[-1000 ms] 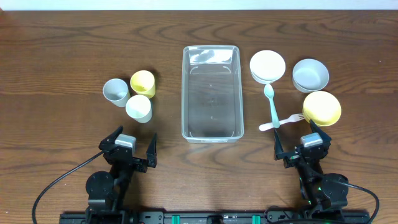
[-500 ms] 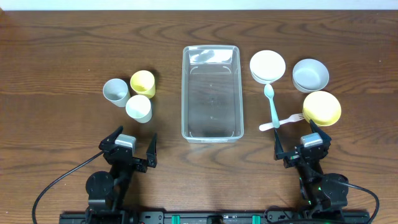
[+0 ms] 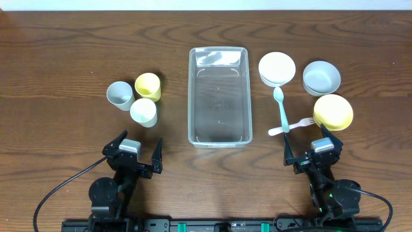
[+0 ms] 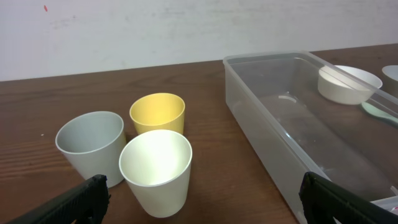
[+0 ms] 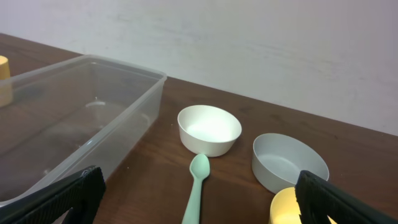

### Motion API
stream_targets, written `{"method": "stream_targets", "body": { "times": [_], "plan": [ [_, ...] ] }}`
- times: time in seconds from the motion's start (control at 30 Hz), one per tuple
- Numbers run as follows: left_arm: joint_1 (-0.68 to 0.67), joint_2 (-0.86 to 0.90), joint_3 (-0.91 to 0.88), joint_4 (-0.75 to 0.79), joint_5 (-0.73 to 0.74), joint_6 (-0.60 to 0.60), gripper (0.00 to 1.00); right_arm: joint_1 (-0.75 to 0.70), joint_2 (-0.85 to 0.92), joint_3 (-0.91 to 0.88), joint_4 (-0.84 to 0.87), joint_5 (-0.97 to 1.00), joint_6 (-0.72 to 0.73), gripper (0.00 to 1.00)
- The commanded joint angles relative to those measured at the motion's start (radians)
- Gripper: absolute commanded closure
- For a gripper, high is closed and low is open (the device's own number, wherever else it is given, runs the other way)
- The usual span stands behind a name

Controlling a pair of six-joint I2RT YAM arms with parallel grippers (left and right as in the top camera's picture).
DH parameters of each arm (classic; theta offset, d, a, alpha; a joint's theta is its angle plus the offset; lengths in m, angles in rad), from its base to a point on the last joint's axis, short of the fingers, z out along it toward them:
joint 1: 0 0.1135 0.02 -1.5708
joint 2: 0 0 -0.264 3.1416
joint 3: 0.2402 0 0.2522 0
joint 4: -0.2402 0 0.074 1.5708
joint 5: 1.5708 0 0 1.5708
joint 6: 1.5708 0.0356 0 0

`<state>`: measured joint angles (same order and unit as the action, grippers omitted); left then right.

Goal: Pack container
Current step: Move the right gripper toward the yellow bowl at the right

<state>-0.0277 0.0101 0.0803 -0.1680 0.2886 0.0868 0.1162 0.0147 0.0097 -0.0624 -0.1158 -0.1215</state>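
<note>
The clear plastic container lies lengthwise in the middle of the table and holds nothing; it also shows as the container in the left wrist view and the container in the right wrist view. Left of it stand a grey cup, a yellow cup and a white cup. Right of it are a white bowl, a grey bowl, a yellow bowl, a mint green spoon and a white fork. My left gripper and right gripper rest open near the front edge, holding nothing.
Dark wooden table with a pale wall behind. The spoon lies straight ahead of my right gripper, and the white cup stands just ahead of my left gripper.
</note>
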Motion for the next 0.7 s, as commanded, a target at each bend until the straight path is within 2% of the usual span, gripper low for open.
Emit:
{"method": "stream_targets", "body": {
  "times": [0.0,0.17,0.4,0.53,0.67],
  "plan": [
    [0.005,-0.006,-0.018,-0.025,0.011,0.014,0.02,-0.01,-0.008,-0.004,-0.002,0.006,-0.011,0.01],
    [0.005,-0.006,-0.018,-0.025,0.011,0.014,0.02,-0.009,-0.008,-0.004,0.029,-0.01,0.002,0.01],
    [0.005,-0.006,-0.018,-0.025,0.011,0.014,0.02,-0.009,-0.008,-0.003,0.061,-0.256,0.081,0.01],
    [0.005,-0.006,-0.018,-0.025,0.011,0.014,0.02,-0.01,0.0,0.077,0.028,-0.141,0.155,0.01],
    [0.005,-0.006,-0.018,-0.025,0.011,0.014,0.02,-0.016,0.096,0.253,-0.052,-0.061,0.154,0.01]
  ]
}}
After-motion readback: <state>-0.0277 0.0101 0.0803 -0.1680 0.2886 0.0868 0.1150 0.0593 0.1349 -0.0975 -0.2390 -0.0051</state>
